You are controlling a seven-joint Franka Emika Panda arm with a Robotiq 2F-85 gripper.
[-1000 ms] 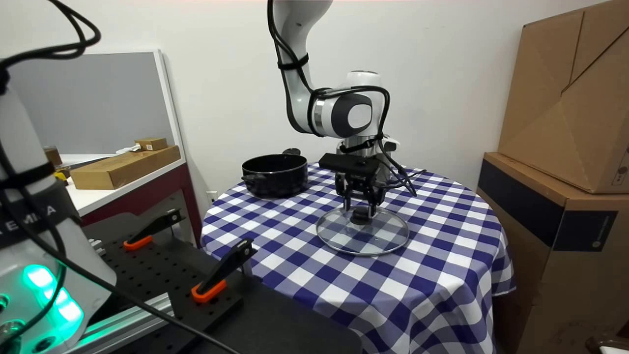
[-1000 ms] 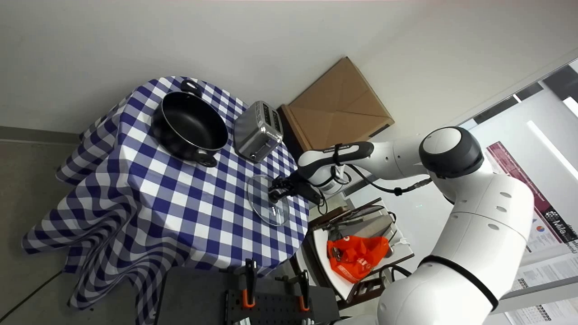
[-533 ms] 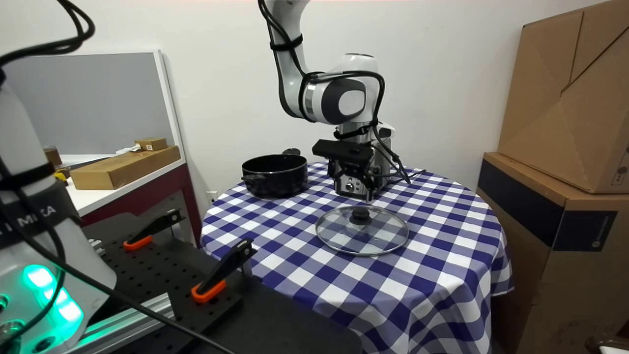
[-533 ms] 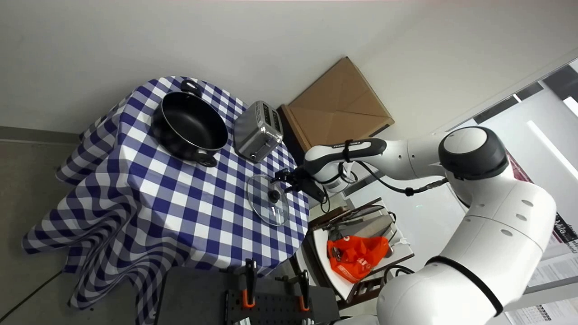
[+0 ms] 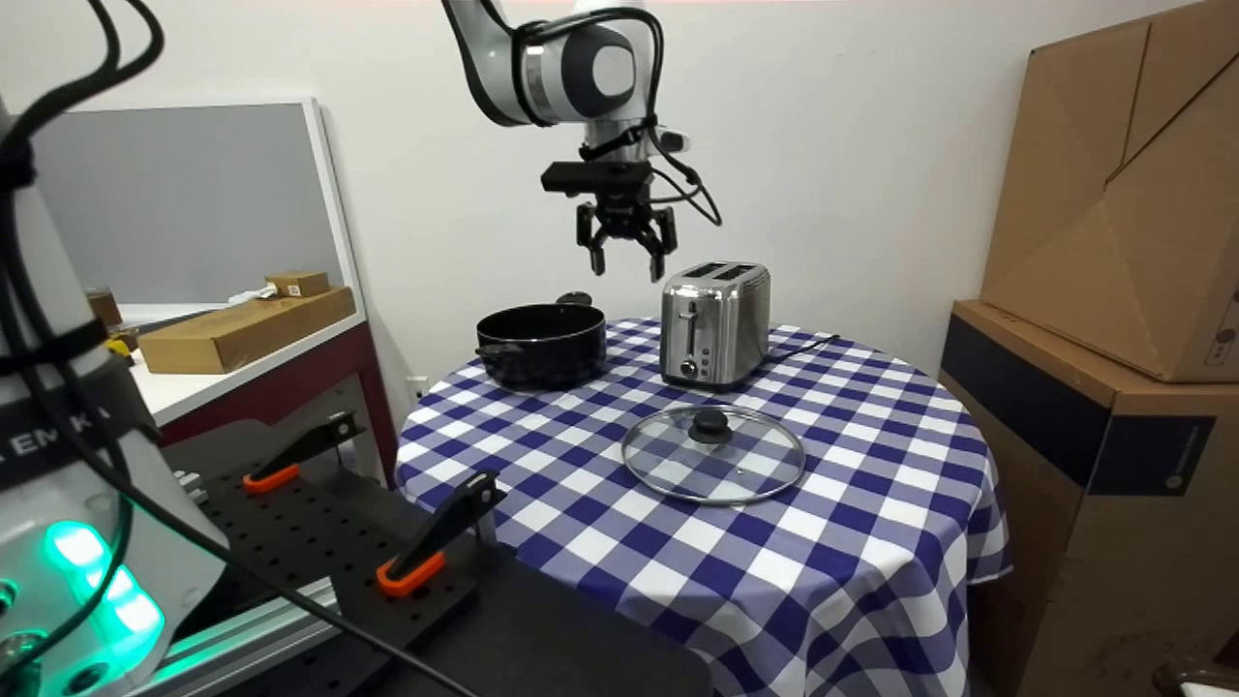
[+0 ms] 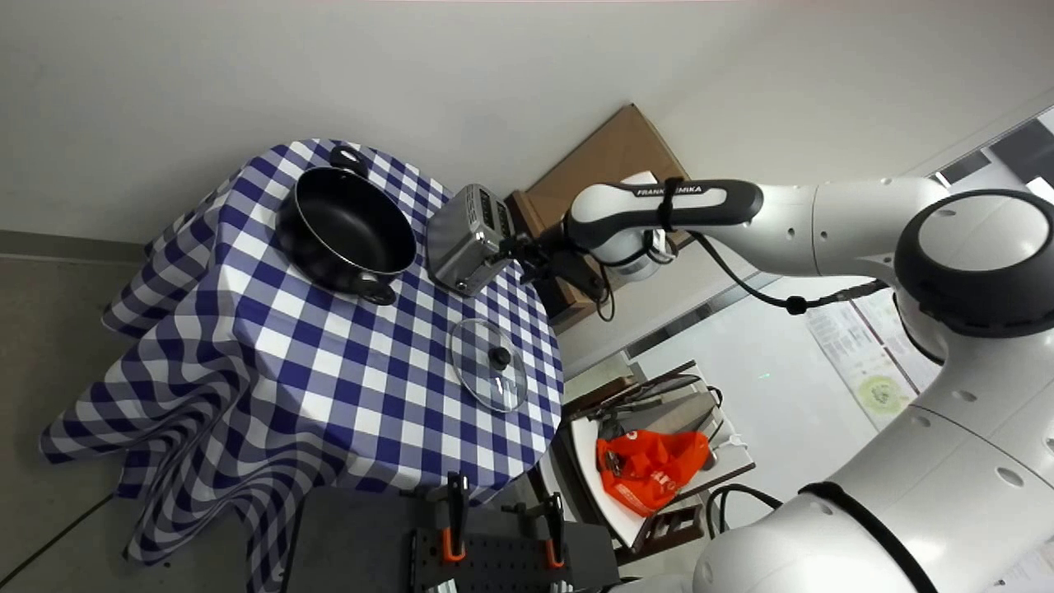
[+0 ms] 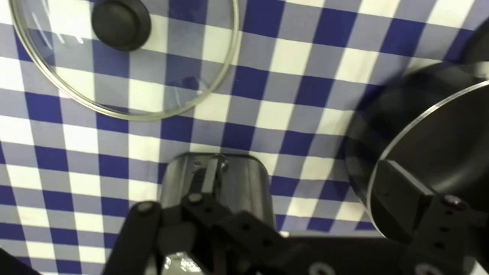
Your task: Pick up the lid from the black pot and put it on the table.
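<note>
The clear glass lid (image 5: 668,469) lies flat on the checked table (image 5: 561,484), dark knob (image 5: 710,426) upward, apart from the black pot (image 5: 547,353). The uncovered pot stands farther back with nothing visible inside. High above the table, near the toaster, my gripper (image 5: 627,269) hangs open with nothing between its fingers. In the wrist view its fingers (image 7: 210,177) are spread wide, one over the toaster's front and one over the rim of the pot (image 7: 416,114). That view cuts off part of the lid (image 7: 149,82) at the top.
A silver toaster (image 5: 714,324) stands behind the lid, beside the pot; its dark cord runs off to the side. Cardboard boxes (image 5: 1094,484) rise beside the table. In front is a dark bench (image 5: 581,620) with orange-based clamps (image 5: 440,532).
The gripper has opened and let go of the lid's knob. It has risen well above the table and moved back toward the toaster. The lid has stayed in place.
</note>
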